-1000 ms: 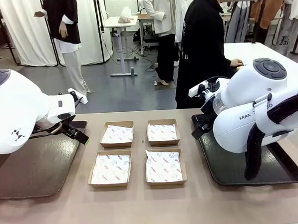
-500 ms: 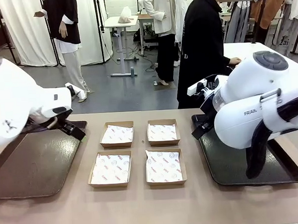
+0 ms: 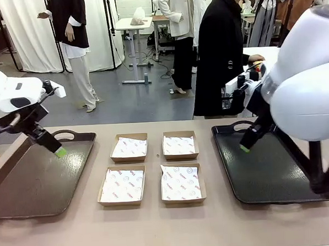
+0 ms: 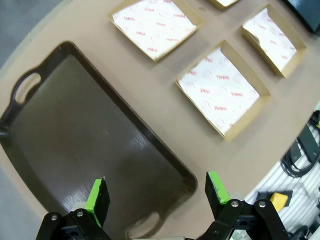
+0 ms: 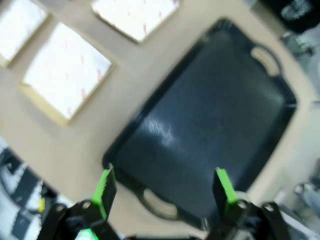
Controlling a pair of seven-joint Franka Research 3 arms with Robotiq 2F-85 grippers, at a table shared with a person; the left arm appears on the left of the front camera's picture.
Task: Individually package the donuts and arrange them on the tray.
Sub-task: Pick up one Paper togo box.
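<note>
A beige table (image 3: 170, 227) is standing in a room hung with clothes, and a person (image 3: 221, 54) in black is standing at its far edge, one hand (image 3: 256, 57) resting on a white desk behind.

In the front view a dark left tray (image 3: 41, 187) is lying along the table's left edge and a dark right tray (image 3: 267, 181) near its right edge. Between them, at the table's middle, four cardboard boxes (image 3: 122, 202) are sitting in two rows of two. Each is lined with printed white paper (image 3: 181, 183). The left gripper (image 3: 56, 150) is hanging over the far end of the left tray. The right gripper (image 3: 246, 146) is hanging over the far left part of the right tray. Both are pointing down, clear of the trays.

In the left wrist view the left gripper (image 4: 157, 192) is looking down on the left tray (image 4: 75, 135), its green-tipped fingers (image 4: 97, 195) standing wide apart. Three of the boxes (image 4: 223, 92) are lying beside the tray's long side.

In the blurred right wrist view the right gripper (image 5: 165, 187) is hovering over the right tray (image 5: 210, 105). Its fingers (image 5: 223, 187) are also spread wide, and the boxes (image 5: 65, 70) are lying just beyond the tray's long edge
</note>
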